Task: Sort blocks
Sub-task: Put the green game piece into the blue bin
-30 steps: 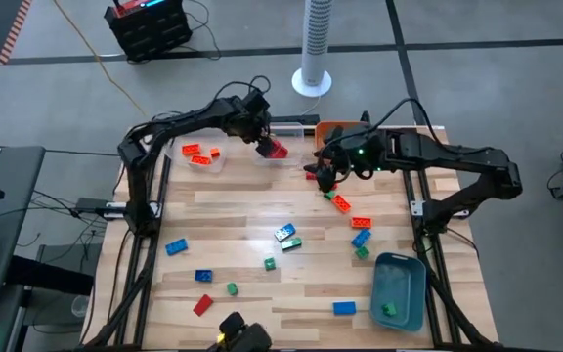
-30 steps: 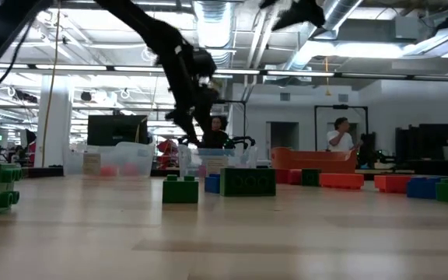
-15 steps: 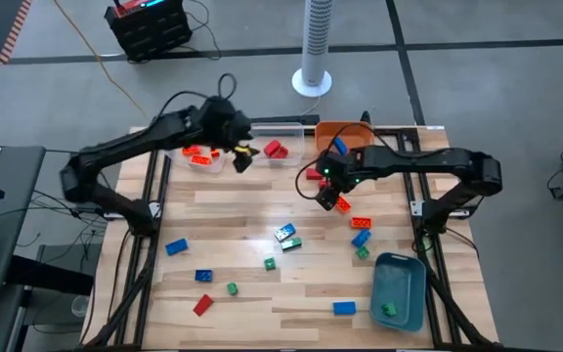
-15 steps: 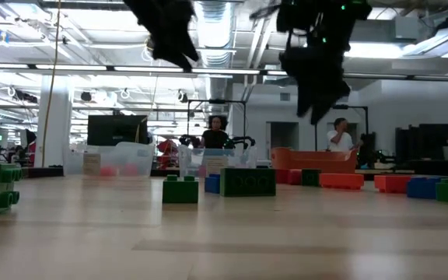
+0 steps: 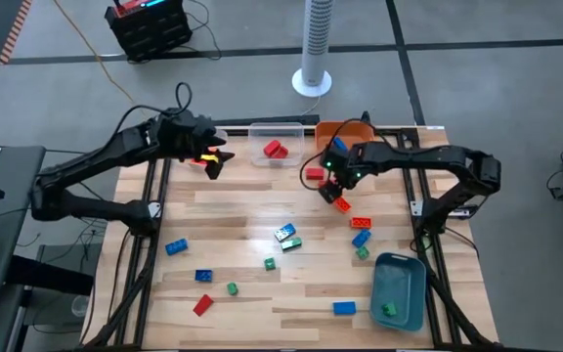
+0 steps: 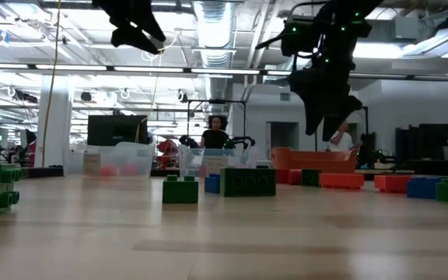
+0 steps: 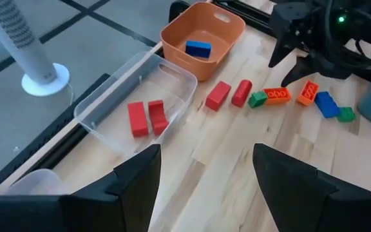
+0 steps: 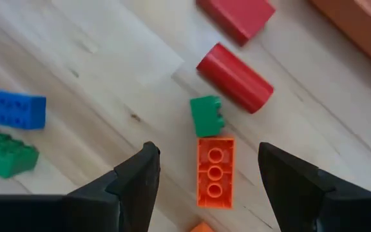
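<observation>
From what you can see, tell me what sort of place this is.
Probably a robotics lab in an open industrial workspace: exposed ceiling ducts, a person at distant workstations, and a wooden table strewn with toy blocks.

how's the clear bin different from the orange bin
The clear bin is see-through; the orange bin is opaque. The clear bin holds two red blocks; the orange bin holds one blue block. Both are open-topped and sit side by side at the table's far edge.
</observation>
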